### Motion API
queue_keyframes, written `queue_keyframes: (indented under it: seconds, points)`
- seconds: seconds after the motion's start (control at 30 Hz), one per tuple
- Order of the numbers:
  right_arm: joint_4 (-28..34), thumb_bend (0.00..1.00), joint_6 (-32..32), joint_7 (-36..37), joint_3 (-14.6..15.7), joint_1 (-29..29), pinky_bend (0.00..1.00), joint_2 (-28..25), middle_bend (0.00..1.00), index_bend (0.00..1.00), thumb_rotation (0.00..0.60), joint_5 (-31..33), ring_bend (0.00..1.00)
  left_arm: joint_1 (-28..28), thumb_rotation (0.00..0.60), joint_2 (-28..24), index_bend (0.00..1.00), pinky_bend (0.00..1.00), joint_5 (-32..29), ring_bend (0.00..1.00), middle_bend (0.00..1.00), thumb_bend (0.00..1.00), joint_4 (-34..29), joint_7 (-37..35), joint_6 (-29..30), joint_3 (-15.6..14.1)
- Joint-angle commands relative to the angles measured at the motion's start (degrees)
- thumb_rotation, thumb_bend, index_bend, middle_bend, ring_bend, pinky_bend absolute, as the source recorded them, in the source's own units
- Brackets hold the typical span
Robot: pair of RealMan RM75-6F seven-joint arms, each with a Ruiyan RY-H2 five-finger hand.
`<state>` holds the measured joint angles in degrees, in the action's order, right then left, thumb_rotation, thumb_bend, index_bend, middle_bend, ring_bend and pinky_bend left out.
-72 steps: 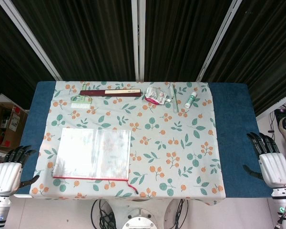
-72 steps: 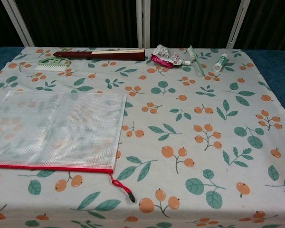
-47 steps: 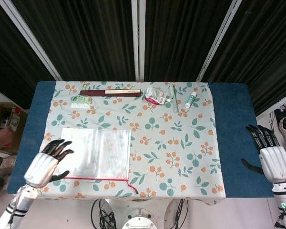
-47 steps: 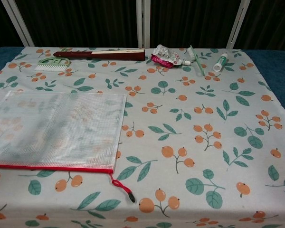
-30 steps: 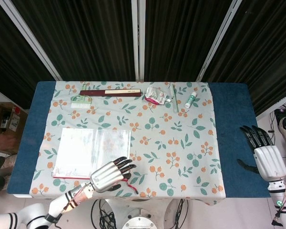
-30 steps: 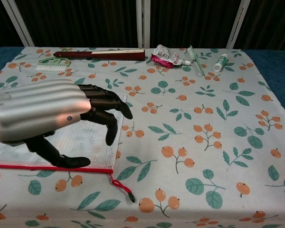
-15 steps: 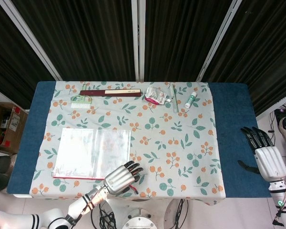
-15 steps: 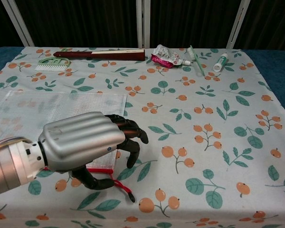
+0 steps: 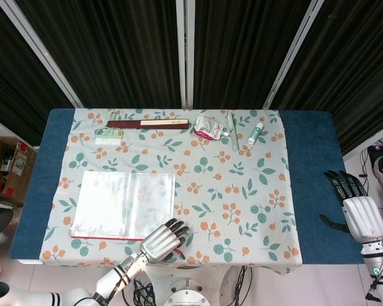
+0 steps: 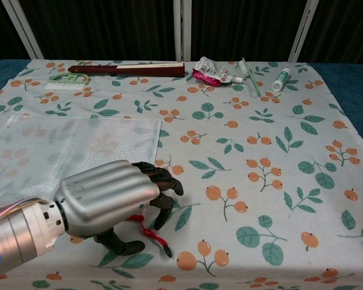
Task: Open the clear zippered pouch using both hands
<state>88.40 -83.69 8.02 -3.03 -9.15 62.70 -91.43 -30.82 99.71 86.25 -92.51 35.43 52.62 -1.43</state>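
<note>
Dark ribbed curtains with white uprights behind; bench (image 9: 313,191) with blue top, overlaid by a leaf-and-orange print cloth (image 9: 242,191).

Clear zippered pouch (image 9: 124,204): flat on the cloth, my near-left quarter, red zip edge toward me, red pull cord (image 10: 154,237) trailing off its near right corner.

My left hand (image 10: 112,202): at that same corner, over the cord, fingers curled downward (whether they actually pinch the cord, I cannot tell).

My right hand (image 9: 357,210): off the bench's right edge, well apart from the pouch, fingers spread, holding nothing.

Far edge, left to right: green brush (image 9: 107,134), dark red folded fan (image 9: 148,123), crumpled packet (image 9: 209,128), toothbrush (image 9: 233,131), small tube (image 9: 255,134).
</note>
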Motion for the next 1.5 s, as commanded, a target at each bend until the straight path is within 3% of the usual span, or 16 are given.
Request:
queue_keyframes:
  seconds: [0.03, 0.5, 0.7, 0.97, 1.2, 1.33, 1.5]
  points:
    - [-0.14, 0.06, 0.06, 0.08, 0.01, -0.04, 0.08, 0.11, 0.08, 0.0, 0.6, 0.05, 0.0, 0.06, 0.6, 0.42, 0.53, 0.18, -0.03, 0.13, 0.17, 0.24, 0.14, -0.1, 0.67, -0.24]
    - [-0.58, 0.06, 0.29, 0.4, 0.3, -0.03, 0.08, 0.38, 0.08, 0.0, 0.6, 0.28, 0.0, -0.5, 0.6, 2.17, 0.52, 0.18, -1.49, 0.13, 0.17, 0.24, 1.85, 0.06, 0.88, -1.42]
    - [-1.01, 0.06, 0.5, 0.49, 0.37, -0.06, 0.08, 0.64, 0.08, 0.0, 0.6, 0.49, 0.0, -0.95, 0.6, 2.27, 0.53, 0.18, -2.14, 0.13, 0.17, 0.34, 1.75, -0.07, 0.7, -1.48]
    - [-1.4, 0.06, 0.61, 0.85, 0.42, -0.03, 0.08, 0.7, 0.08, 0.0, 0.6, 0.71, 0.0, -0.89, 0.6, 2.4, 0.58, 0.18, -1.58, 0.13, 0.18, 0.39, 1.96, -2.51, 2.1, -1.66]
    - [-0.45, 0.06, 2.26, 1.12, 0.25, -1.56, 0.08, 0.18, 0.08, 0.0, 0.6, -0.08, 0.0, 2.05, 0.6, 2.59, 0.6, 0.2, 4.93, 0.15, 0.23, 0.42, 2.51, -8.51, 12.34, -1.92]
    - [1.51, 0.06, 4.48, 2.13, -0.07, -4.18, 0.08, -0.82, 0.09, 0.0, 0.6, -2.08, 0.0, 4.68, 0.6, 2.66, 0.64, 0.31, 9.23, 0.25, 0.33, 0.43, 2.91, -10.17, 20.32, -1.98]
    - [5.31, 0.06, 8.78, 2.78, -1.35, -9.61, 0.08, -2.17, 0.09, 0.0, 0.6, -5.35, 0.0, 7.47, 0.6, 2.29, 0.65, 0.45, 12.63, 0.37, 0.45, 0.42, 1.83, -7.36, 27.72, -1.07]
